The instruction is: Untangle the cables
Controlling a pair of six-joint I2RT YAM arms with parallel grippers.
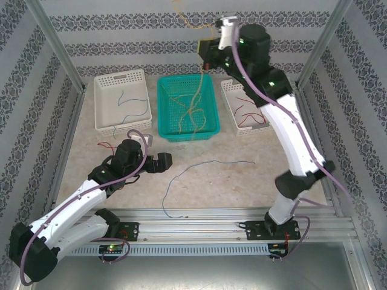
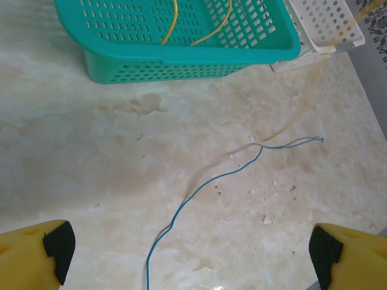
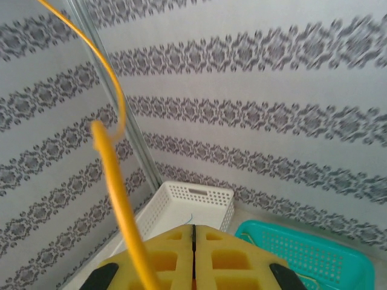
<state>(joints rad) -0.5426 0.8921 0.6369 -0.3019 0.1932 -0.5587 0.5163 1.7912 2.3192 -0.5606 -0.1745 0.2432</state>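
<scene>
While right claw (image 3: 193, 237) pinches yellow cable (image 3: 116, 181) aloft, left claw (image 2: 190, 251) gapes.

The left arm (image 1: 66, 211) and the right arm (image 1: 290, 133) are each built of smooth white link shells joined by rounded black joint housings, with small green lights glowing on the right arm's joints. Each stands on a black base plate (image 1: 269, 228). A thick purple cable (image 1: 245, 75) runs loosely along the outside of each arm. The left gripper (image 2: 193, 244) and the right gripper (image 3: 193, 241) have blocky yellow fingers (image 2: 351, 254), the left's tipped with black pads (image 2: 59, 244).
</scene>
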